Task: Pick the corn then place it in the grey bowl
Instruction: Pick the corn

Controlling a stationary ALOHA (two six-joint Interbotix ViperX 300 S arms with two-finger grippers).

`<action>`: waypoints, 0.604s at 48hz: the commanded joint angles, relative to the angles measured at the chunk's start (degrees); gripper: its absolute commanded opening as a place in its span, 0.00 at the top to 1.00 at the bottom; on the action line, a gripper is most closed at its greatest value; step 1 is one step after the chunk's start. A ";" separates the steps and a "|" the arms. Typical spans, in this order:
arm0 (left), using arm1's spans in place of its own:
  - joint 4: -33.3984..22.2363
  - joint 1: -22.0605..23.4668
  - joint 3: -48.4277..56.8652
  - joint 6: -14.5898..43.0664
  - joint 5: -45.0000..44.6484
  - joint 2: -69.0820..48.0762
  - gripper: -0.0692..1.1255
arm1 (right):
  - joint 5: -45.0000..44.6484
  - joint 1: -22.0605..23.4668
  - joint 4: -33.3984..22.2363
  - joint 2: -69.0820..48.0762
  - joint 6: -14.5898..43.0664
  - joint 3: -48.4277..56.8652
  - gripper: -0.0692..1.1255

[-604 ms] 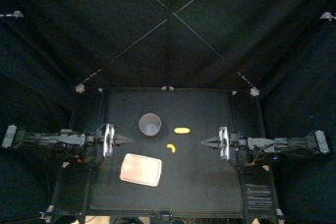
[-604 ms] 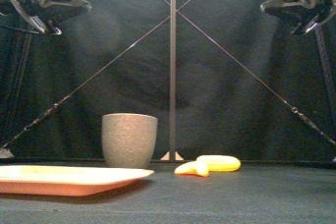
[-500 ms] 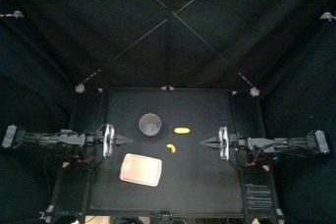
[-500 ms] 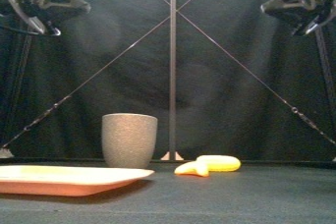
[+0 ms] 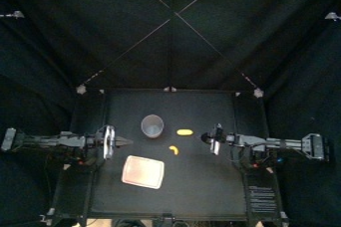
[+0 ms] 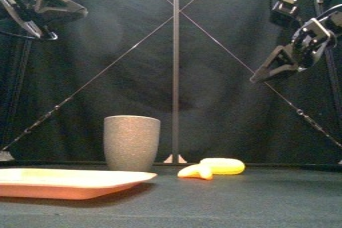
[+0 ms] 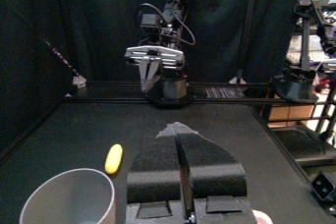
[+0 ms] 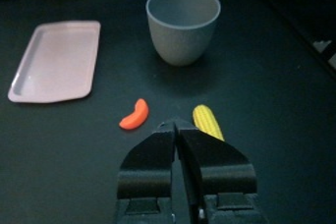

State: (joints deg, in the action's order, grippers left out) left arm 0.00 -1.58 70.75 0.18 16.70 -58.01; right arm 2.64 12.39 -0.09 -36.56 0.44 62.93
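From the top, my left gripper (image 5: pixel 110 141) hangs at the table's (image 5: pixel 213 186) left edge and my right gripper (image 5: pixel 210 143) reaches in from the right, nearer the middle. The cup (image 5: pixel 154 124) stands towards the back. The corn (image 5: pixel 185 130) lies on the table just to its right, apart from it. An orange toy (image 5: pixel 174 150) lies nearer the front than the corn, and the tray (image 5: pixel 143 171) sits front-left of that. My right gripper points at the gap between the corn and the orange toy, from their right.

From the front, the corn (image 6: pixel 223 165) lies flat on the table, right of the upright cup (image 6: pixel 131 144). The orange toy (image 6: pixel 197 172) shows in front of the corn's left end, though they do not touch. The tray (image 6: pixel 67 182) lies flat at the left. Both my arms are high above the table; my right gripper (image 6: pixel 258 76) tilts down and to the left, well clear of the corn.

On my left wrist, my jaws are pressed together with nothing between them. Past them I see the cup (image 7: pixel 73 196) with the corn (image 7: pixel 113 156) beside it, and my right arm across the table.

On my right wrist, my jaws are also clenched on nothing. The corn (image 8: pixel 207 122) lies just past their tips, a little to one side, and the orange toy (image 8: pixel 134 115) to the other side. The cup (image 8: pixel 182 22) and the tray (image 8: pixel 57 59) lie farther off.
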 commanded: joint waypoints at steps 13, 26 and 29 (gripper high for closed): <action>0.09 -0.18 -0.88 0.09 0.26 0.09 0.97 | -1.76 1.32 -5.01 13.80 -0.09 -9.40 0.35; -0.09 -0.97 -0.88 -0.09 0.26 0.09 0.96 | -3.16 3.43 -7.47 27.07 -0.09 -15.64 0.09; -0.18 -1.32 -0.88 0.00 0.26 0.09 0.96 | -3.25 4.22 -7.56 29.36 -0.09 -16.70 0.07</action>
State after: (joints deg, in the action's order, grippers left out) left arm -0.09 -2.37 70.75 0.18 16.70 -58.01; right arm -0.62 15.38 -7.47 -8.79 0.26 48.60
